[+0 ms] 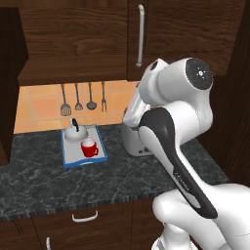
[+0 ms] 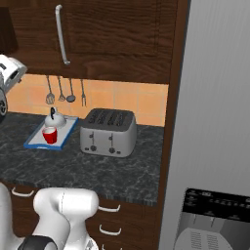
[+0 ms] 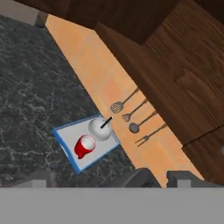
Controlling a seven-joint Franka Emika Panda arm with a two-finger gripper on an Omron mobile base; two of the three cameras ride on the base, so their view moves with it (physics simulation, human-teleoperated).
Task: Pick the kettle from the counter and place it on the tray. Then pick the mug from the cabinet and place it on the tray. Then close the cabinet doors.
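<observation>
tool (image 3: 109,180) high above tray (image 3: 70,138), angled down

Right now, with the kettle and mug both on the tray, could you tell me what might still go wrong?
1. The cabinet door on the left may not be fully shut: a dark panel juts forward at the left edge, so closing could be left unfinished.
2. The mug and kettle sit close together on the tray; a low arm sweep might knock them.
3. The toaster stands near the tray, narrowing clearance.
</observation>
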